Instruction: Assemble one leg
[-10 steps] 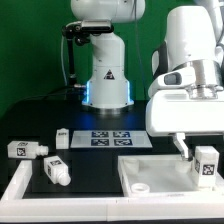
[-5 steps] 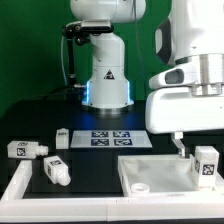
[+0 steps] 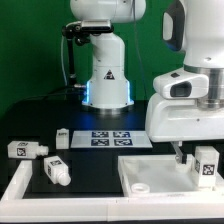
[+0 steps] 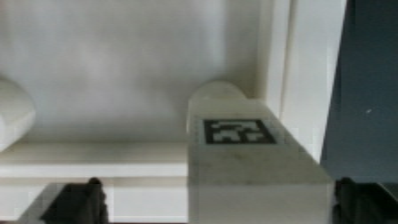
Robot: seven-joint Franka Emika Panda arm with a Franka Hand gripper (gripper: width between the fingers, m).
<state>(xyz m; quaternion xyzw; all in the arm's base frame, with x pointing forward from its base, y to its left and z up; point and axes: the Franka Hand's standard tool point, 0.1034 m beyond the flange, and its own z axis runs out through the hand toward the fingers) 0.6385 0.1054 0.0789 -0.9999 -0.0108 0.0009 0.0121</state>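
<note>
A stubby white leg point(image 3: 207, 165) with a black-and-white tag stands upright on the right end of the large flat white tabletop point(image 3: 150, 172). My gripper point(image 3: 193, 158) hangs right over it, open, with one finger point(image 3: 181, 155) showing just to the exterior view's left of the leg. In the wrist view the leg point(image 4: 240, 150) rises between my two dark fingertips point(image 4: 79, 203), which stand wide apart on either side of it; my gripper point(image 4: 222, 205) is not closed on it. The tabletop point(image 4: 107, 90) fills the background.
Two more legs point(image 3: 28, 149) point(image 3: 55, 169) lie at the exterior view's left, and a third point(image 3: 62, 136) beside the marker board point(image 3: 108, 137). The robot base point(image 3: 107, 80) stands at the back. A white frame edge point(image 3: 20, 185) borders the front left.
The arm's wrist and upper links have turned above the leg. The fingers stay beside the leg, and the leg has not moved.
</note>
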